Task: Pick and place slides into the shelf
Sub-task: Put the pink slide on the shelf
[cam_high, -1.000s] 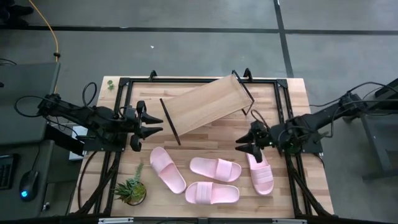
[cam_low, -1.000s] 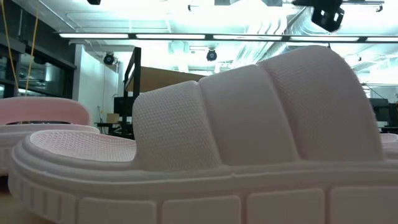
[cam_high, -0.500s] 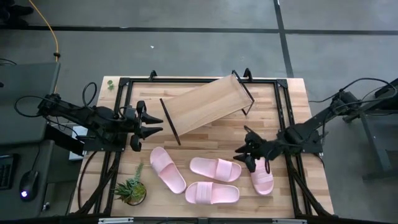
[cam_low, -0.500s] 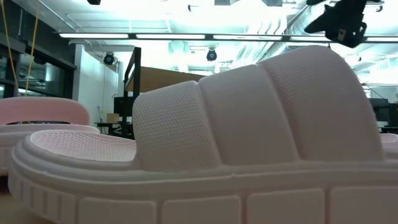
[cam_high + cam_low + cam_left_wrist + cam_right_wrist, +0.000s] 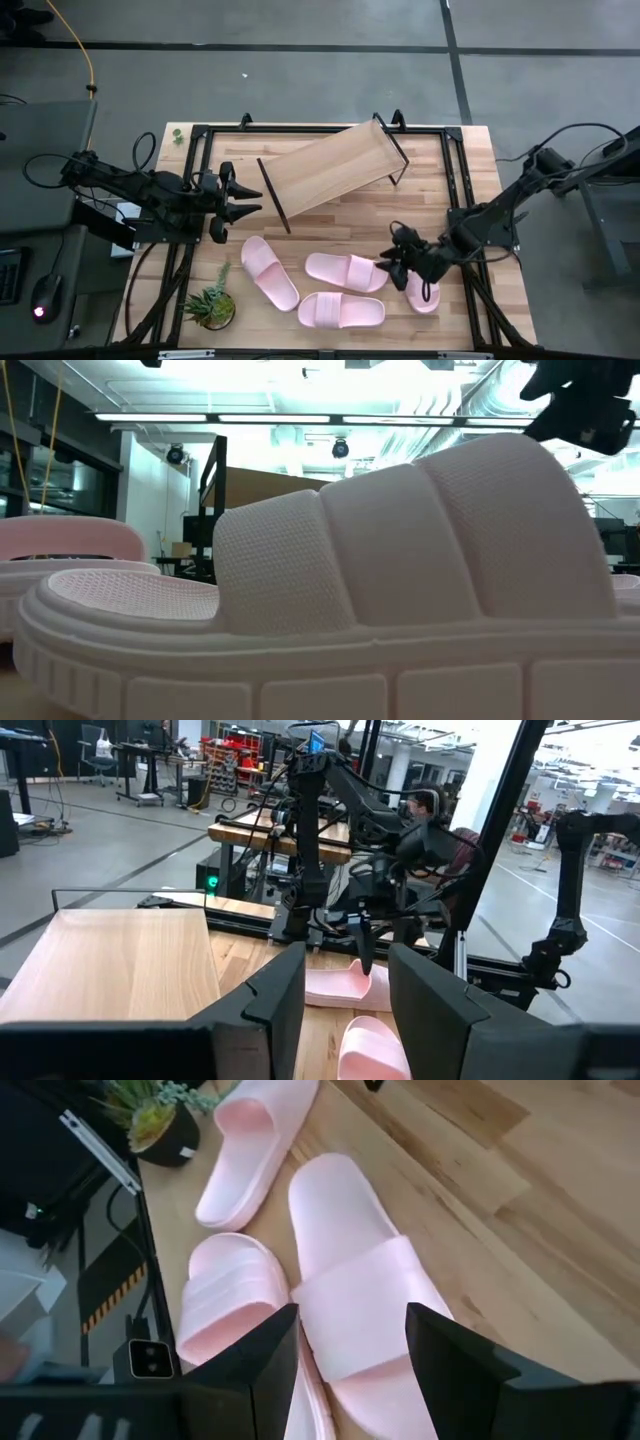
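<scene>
Four pink slides lie sole-down on the wooden table's near half: one at the left (image 5: 270, 272), two in the middle (image 5: 346, 271) (image 5: 342, 311), one at the right (image 5: 424, 292) partly under my right arm. The shelf (image 5: 330, 170), a slanted light-wood board on a black frame, stands at the far middle. My right gripper (image 5: 388, 272) hangs open above the table, slanting down toward the middle slide (image 5: 350, 1290), whose near end lies between its fingers in the right wrist view. My left gripper (image 5: 256, 201) waits open at the left, level, beside the shelf (image 5: 110, 960).
A small potted plant (image 5: 210, 305) stands at the near left corner. Black frame rails (image 5: 455, 170) run along the table's sides and far edge. The low view is almost filled by one slide (image 5: 380, 590), with my right gripper (image 5: 585, 400) above it.
My right gripper has come down and toward the table's near edge, leaving the right slide's far end for a place beside the middle slide. It has tipped further downward and rolled. Its fingers stay open. The slides and my left arm have kept still.
</scene>
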